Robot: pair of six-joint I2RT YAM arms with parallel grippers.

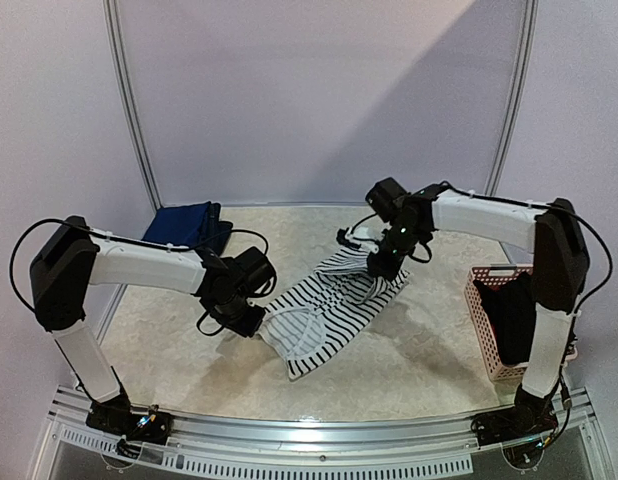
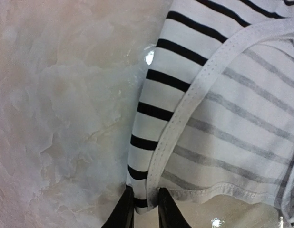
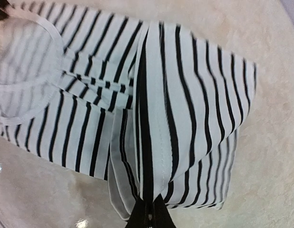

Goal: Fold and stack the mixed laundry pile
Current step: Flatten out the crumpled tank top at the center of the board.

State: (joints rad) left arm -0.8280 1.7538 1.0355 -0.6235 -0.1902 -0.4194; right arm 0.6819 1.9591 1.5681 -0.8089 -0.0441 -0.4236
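Note:
A black-and-white striped tank top [image 1: 329, 310] lies stretched across the middle of the table between both arms. My left gripper [image 1: 251, 322] is closing on its near-left corner; the left wrist view shows the fingers [image 2: 125, 213] around the strap and hem of the top [image 2: 223, 104]. My right gripper [image 1: 377, 270] is shut on the far-right end, lifting a fold of the top [image 3: 185, 95], as the right wrist view shows. A navy piece [image 1: 186, 224] lies folded at the far left. Dark garments [image 1: 511, 315] sit in the basket.
A pink slotted basket [image 1: 483, 320] stands at the right edge beside the right arm. The marbled tabletop [image 1: 409, 360] shows in front of and behind the top. A metal rail runs along the near edge.

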